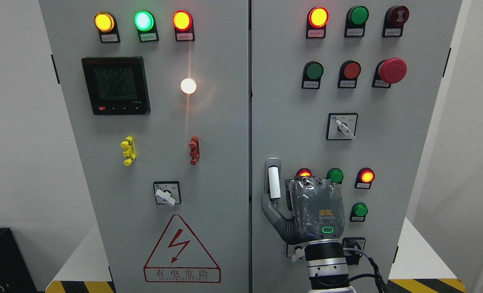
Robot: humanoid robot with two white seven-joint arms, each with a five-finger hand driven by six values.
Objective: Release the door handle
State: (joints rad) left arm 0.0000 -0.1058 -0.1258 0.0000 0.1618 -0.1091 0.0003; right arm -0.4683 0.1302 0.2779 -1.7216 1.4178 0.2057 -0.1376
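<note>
Left door of grey cabinet (225,162): amber, green and orange-red lamps along top; black digital meter (115,85) below them; a glaring white lamp (188,86) mid-panel; yellow clip (128,151) and red clip (194,150) lower; rotary switch (167,193), then red-bordered lightning warning triangle (181,249) at bottom.

Right door: door handle (273,182) just right of the centre seam, at lower-mid height; a white upright bar set in a grey recessed plate, standing vertical.

Right hand (302,211) rises from the bottom edge, back of hand toward camera, wrapped in clear film; thumb (271,209) reaches left with its tip at the foot of the handle; other fingers are hidden behind the palm, so closure on the handle cannot be told.

Further right: lit red and green buttons around the hand; selector switch (342,126) above; red mushroom stop button (392,70) upper right.
</note>
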